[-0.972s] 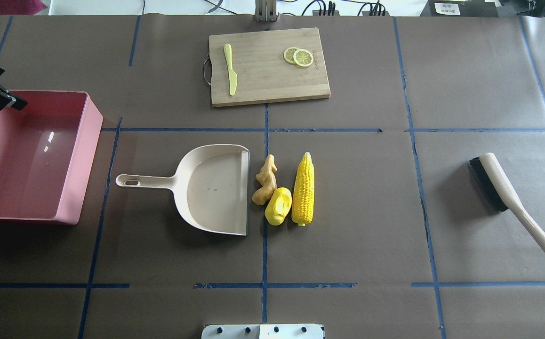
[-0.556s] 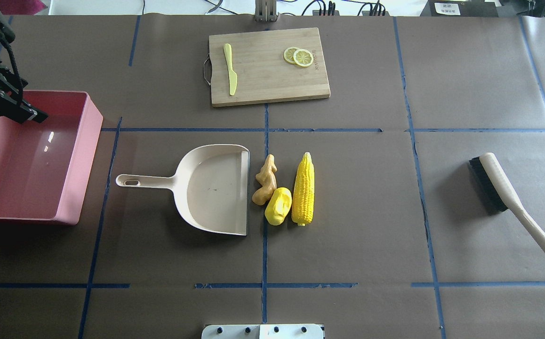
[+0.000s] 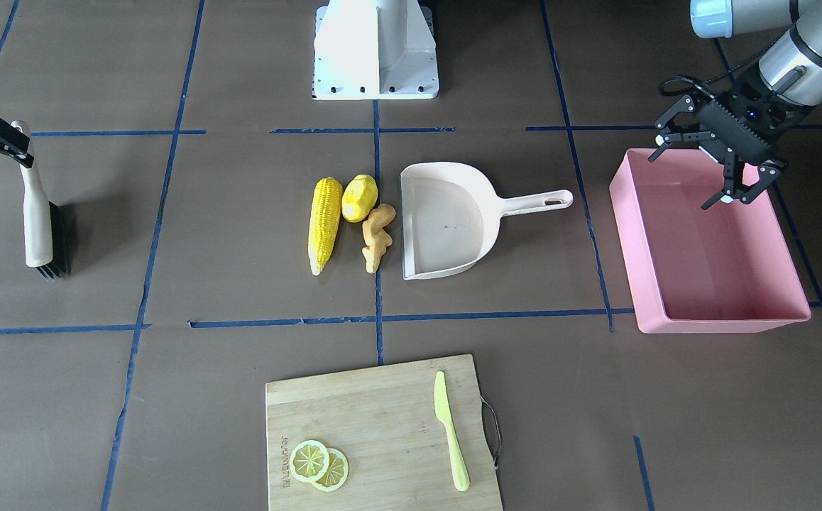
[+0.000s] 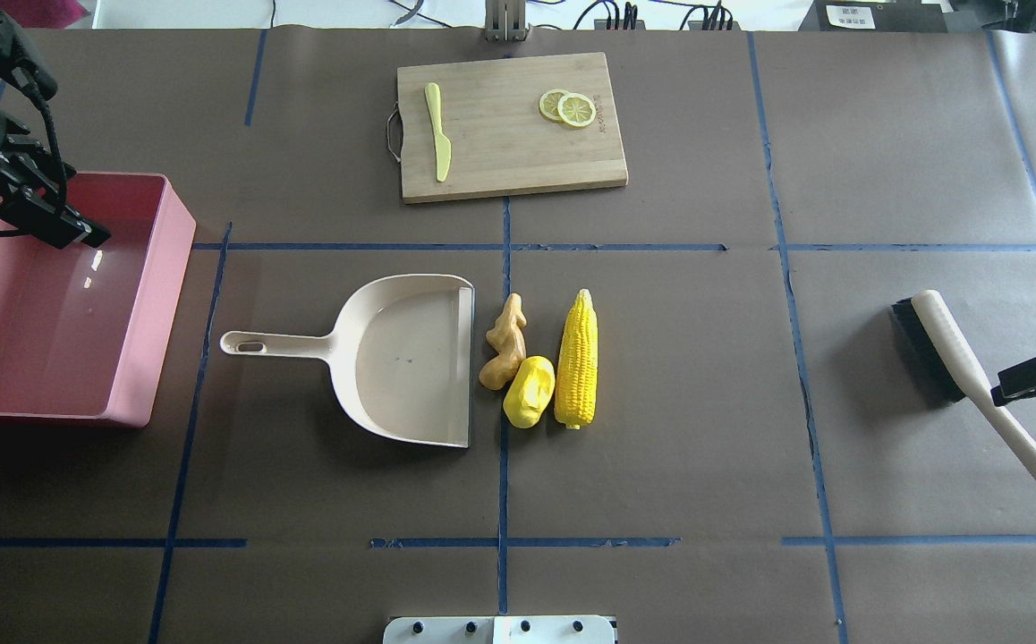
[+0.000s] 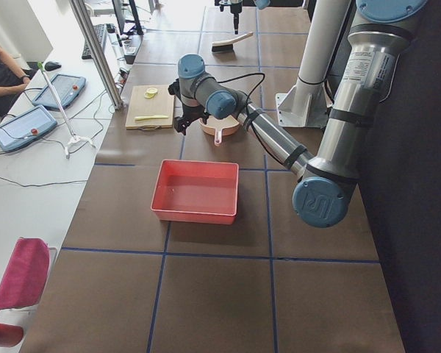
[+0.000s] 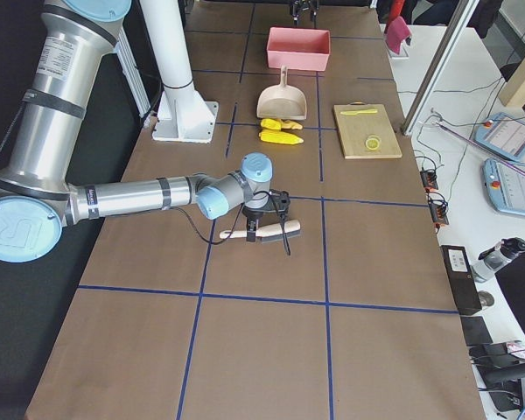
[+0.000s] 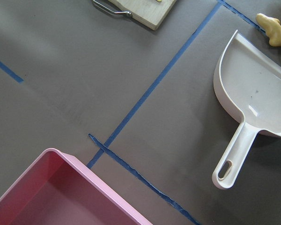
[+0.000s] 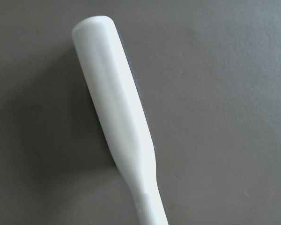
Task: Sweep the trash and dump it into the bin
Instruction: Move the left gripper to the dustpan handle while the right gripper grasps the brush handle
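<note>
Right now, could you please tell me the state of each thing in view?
Large pink rectangular plastic tub: upright, empty.
Cream plastic dustpan: flat on table, empty.
Yellow toy corn cob: on table, outside dustpan.
Rounded yellow potato-like lump: on table, outside dustpan.
Knobbly tan ginger root: on table, at dustpan's mouth.
Cream-handled black-bristled brush: lying on table.
Left end effector: open, above tub.
Right end effector: by brush handle, open.

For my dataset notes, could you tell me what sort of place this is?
Likely a robot lab: a brown-papered table gridded with blue tape, teach pendants alongside, toy corn near a dustpan.
</note>
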`<control>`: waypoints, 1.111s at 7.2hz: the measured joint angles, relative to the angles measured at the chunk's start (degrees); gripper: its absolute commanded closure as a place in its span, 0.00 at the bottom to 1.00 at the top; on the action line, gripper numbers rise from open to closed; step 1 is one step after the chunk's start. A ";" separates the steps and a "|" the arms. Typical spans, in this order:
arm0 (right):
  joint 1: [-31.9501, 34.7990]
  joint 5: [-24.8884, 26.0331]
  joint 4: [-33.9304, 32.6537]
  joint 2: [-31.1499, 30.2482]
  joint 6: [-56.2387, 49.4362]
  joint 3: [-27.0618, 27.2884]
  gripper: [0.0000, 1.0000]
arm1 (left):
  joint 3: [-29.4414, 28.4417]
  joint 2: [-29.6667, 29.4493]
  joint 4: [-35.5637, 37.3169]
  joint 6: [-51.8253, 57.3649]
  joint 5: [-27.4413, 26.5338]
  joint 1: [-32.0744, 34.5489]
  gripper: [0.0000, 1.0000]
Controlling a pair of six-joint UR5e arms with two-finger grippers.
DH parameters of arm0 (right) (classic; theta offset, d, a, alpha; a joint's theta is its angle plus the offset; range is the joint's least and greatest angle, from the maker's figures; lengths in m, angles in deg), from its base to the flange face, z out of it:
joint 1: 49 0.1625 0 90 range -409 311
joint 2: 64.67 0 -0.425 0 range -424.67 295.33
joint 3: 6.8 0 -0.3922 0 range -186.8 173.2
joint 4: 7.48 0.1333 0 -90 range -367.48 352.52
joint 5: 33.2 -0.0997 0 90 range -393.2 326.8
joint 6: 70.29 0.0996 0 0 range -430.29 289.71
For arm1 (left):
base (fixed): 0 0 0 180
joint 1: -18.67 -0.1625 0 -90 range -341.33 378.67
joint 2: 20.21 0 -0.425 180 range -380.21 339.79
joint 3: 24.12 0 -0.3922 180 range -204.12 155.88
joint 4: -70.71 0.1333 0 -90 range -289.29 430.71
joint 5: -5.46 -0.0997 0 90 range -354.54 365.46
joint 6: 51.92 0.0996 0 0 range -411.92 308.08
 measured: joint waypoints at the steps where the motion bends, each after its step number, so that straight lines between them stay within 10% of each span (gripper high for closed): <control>1: -2.04 0.83 0.07 0.23 0.16 -1.11 0.01 | 0.03 0.00 -0.02 0.00 -0.02 -0.17 0.00; 3: -3.92 1.77 0.16 0.92 0.23 -3.62 0.04 | 0.21 -0.01 -0.13 -0.02 -0.05 -0.49 0.00; 4: -4.48 1.88 0.18 1.24 0.23 -4.40 0.20 | 0.28 0.01 -0.16 -0.04 -0.04 -0.59 0.00; 6: -5.56 2.01 0.14 1.63 0.22 -4.90 0.95 | 0.28 0.19 -0.23 -0.01 -0.08 -0.65 0.00; 8: -5.99 2.55 0.17 2.01 -0.02 -4.85 1.00 | 0.25 0.25 -0.30 0.00 -0.08 -0.65 0.00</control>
